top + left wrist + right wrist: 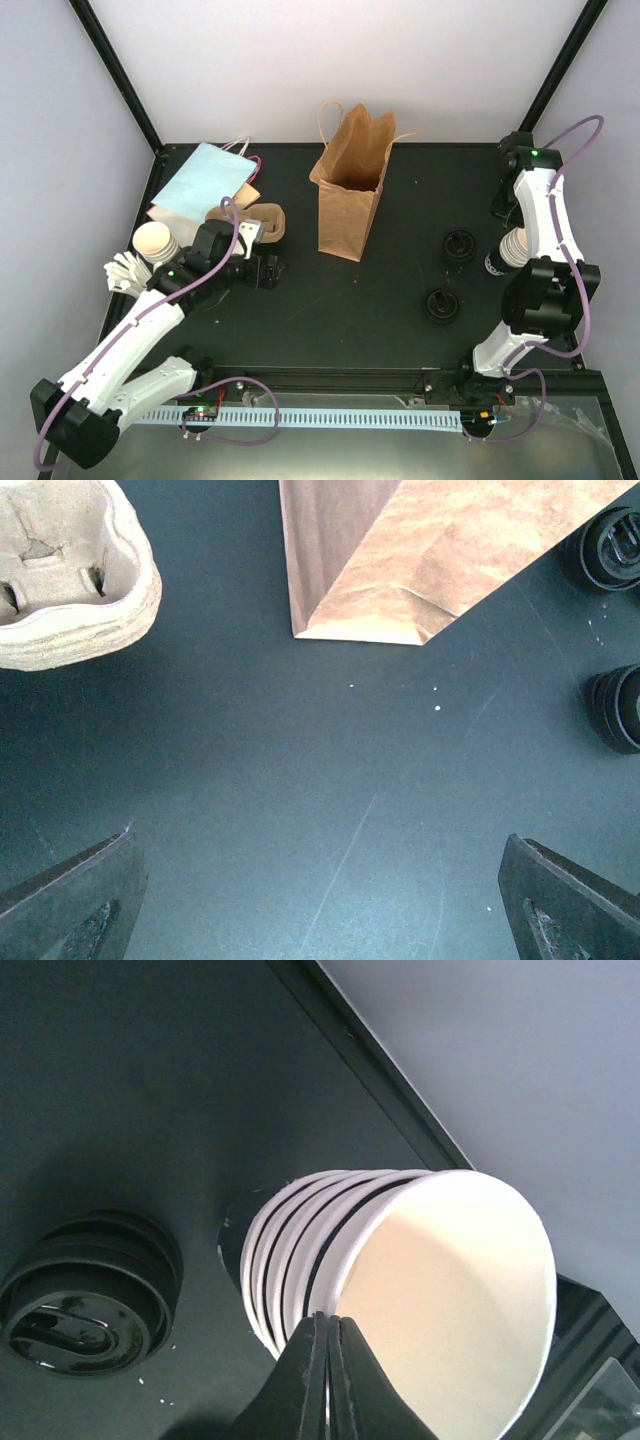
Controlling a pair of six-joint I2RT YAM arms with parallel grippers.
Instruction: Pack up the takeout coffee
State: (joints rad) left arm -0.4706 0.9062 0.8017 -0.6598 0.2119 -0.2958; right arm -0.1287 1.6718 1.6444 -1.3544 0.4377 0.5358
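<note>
A stack of nested paper cups (pixel 400 1260), black outside and cream inside, shows in the right wrist view. My right gripper (pixel 330 1325) is shut on the rim of the outermost cup. The stack is tilted at the right side of the table (pixel 508 250). Two stacks of round black lids (pixel 459 245) (pixel 441 305) lie left of it; one shows in the right wrist view (pixel 85 1300). The brown paper bag (pixel 350 190) stands open mid-table. My left gripper (pixel 262 270) is open and empty, low over bare table (pixel 320 880), left of the bag (pixel 430 550).
A cardboard cup carrier (pixel 260 222) (pixel 70 570) lies beside my left gripper. A flat pale-blue bag (pixel 205 180) lies at the back left. Another stack of cups (pixel 155 240) and a white pile (pixel 125 270) sit at the left edge. Both lid stacks show in the left wrist view (pixel 615 545) (pixel 615 708).
</note>
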